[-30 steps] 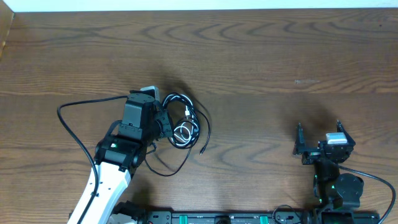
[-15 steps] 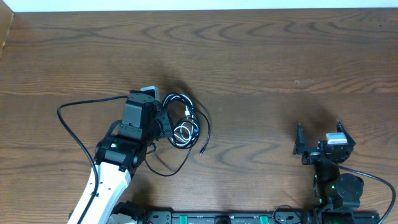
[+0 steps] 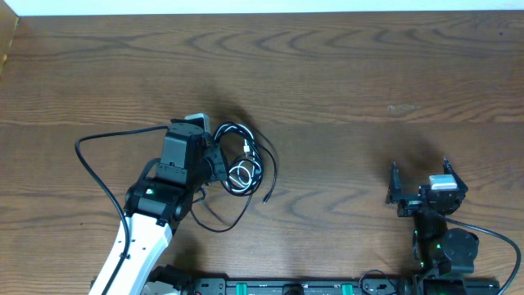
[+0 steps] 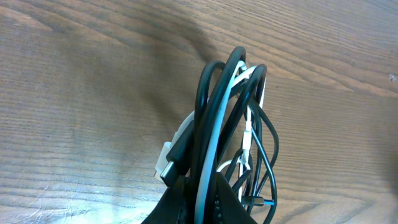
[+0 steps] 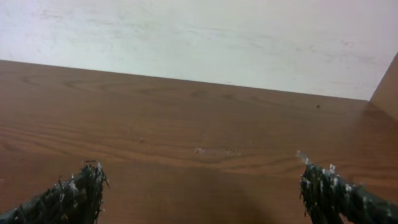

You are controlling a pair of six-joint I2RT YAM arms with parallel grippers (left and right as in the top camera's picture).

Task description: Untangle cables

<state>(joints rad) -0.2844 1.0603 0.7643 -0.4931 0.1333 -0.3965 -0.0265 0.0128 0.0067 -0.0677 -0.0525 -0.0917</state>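
Observation:
The cables [image 3: 240,161] are a small tangle of black cords and one white cord, held up in the air left of the table's middle. My left gripper [image 3: 214,162] is at the tangle's left side, shut on it. In the left wrist view the coiled loops [image 4: 230,118] stand up from between the closed fingers [image 4: 186,208], with a flat plug end [image 4: 169,163] on the left and a small black plug [image 4: 258,200] low on the right. One black cord [image 3: 268,182] trails down to the right. My right gripper [image 3: 419,187] is open at the lower right, far from the cables, with nothing between its fingertips [image 5: 87,186].
The left arm's own thicker black cable [image 3: 102,176] loops out over the table to the left of the arm. The wooden table [image 3: 344,90] ends at a pale wall [image 5: 199,37] at the back. A rail [image 3: 286,287] runs along the front edge.

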